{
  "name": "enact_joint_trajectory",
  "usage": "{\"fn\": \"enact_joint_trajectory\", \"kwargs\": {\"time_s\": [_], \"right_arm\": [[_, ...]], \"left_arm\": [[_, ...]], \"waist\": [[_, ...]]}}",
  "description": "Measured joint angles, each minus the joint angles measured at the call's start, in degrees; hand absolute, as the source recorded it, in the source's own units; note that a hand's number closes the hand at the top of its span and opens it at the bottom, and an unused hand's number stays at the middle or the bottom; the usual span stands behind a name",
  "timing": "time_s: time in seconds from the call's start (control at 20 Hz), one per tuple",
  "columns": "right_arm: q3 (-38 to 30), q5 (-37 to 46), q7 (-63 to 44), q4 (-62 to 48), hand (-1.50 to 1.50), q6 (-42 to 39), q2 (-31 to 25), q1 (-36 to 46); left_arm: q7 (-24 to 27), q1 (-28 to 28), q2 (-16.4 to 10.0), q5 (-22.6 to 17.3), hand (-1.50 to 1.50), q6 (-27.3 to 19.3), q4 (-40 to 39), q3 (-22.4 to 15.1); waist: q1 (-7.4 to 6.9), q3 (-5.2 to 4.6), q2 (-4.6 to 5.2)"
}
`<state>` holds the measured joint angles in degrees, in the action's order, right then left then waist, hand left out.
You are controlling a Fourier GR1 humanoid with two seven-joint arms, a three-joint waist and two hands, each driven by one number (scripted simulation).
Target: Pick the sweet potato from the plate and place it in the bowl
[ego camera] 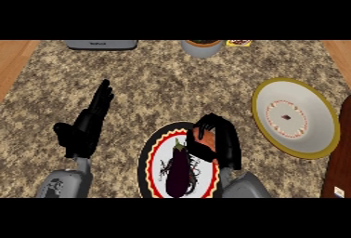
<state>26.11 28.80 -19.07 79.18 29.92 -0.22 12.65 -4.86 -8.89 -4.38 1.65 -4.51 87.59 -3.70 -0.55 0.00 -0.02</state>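
Note:
A round plate (152, 151) with a red, yellow and black rim lies at the lower middle of the head view. On it lies a dark purple eggplant (178, 169). My right hand (221, 139) sits over the plate's right edge, fingers curled round an orange sweet potato (204, 138), which shows only partly between them. The bowl (295, 116), grey-white with a yellow rim and a red dotted ring inside, rests to the right of the plate. At the left, my left hand (87, 125) stays open with fingers pointing up, apart from everything.
At the far edge stand a grey appliance (101, 44), a grey pot (201, 47) and a small yellow packet (238, 42). A dark brown object (341, 158) rises at the right edge beside the bowl. Wooden strips border the speckled counter at both sides.

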Motion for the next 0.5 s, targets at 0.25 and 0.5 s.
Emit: {"fn": "enact_joint_trajectory", "kwargs": {"time_s": [0.25,0.5], "right_arm": [[5.86,9.00,-6.99,2.84,1.50,11.43,0.16,4.69],[7.58,24.52,-20.15,8.22,1.50,10.40,0.19,9.77]], "left_arm": [[-0.53,0.75,-0.05,0.16,0.00,0.06,1.18,-0.20],[0.03,1.52,0.03,0.58,0.00,-0.40,1.00,0.08]], "waist": [[0.16,-0.04,-0.20],[0.87,-0.12,-0.43]]}}
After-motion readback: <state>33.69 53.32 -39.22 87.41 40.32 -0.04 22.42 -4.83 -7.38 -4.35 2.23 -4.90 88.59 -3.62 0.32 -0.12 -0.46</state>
